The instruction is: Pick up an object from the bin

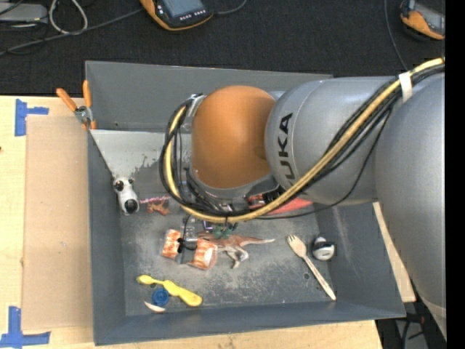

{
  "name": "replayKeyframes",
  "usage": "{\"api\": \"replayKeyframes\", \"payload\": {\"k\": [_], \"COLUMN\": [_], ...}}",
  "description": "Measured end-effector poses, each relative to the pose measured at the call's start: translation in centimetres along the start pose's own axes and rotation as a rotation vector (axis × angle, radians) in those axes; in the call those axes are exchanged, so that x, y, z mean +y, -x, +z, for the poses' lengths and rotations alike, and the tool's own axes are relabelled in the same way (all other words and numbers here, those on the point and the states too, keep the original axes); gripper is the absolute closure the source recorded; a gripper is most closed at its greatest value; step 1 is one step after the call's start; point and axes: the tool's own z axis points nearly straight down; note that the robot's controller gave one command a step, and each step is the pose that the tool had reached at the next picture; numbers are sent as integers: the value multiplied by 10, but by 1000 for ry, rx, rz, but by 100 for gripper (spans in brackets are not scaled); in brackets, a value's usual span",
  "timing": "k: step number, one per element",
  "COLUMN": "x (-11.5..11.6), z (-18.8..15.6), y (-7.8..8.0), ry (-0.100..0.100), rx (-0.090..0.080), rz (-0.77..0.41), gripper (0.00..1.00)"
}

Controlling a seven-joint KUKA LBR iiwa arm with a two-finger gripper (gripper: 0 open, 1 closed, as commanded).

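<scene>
Gripper (pixel 189 243) sits low in the bin (pixel 109 267), mostly hidden under the arm's orange cover (pixel 229 140). Only its two fingertips poke out below it, standing apart, but I cannot tell how far open it is or whether it has hold of anything. These fingertips are copper-coloured and white, one on each side. A brown toy dinosaur is the nearest thing, and I cannot tell if it touches them. It lies just beside the gripper on the arm side, tail pointing away from it. Farther out that way are a wooden fork (pixel 309 264) and, near the fork's head, a black-and-white round piece (pixel 323 250). A red thing (pixel 294 205) shows under the arm, beyond the gripper on that same side. On the far side from the arm and a bit further back are a small reddish-brown scrap (pixel 157 206) and a white cylinder toy (pixel 127 195), well apart from the gripper. Nearer the front wall lies a yellow strip (pixel 180 292) with a blue cap (pixel 160 296) touching it.
</scene>
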Motion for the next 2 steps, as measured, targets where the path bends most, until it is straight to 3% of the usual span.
{"api": "replayKeyframes", "payload": {"k": [1, 2], "x": [-1, -63], "z": [-4, 88], "y": [2, 3], "ry": [1, 1], "rx": [-7, -8], "rz": [4, -31], "gripper": [0, 0]}}
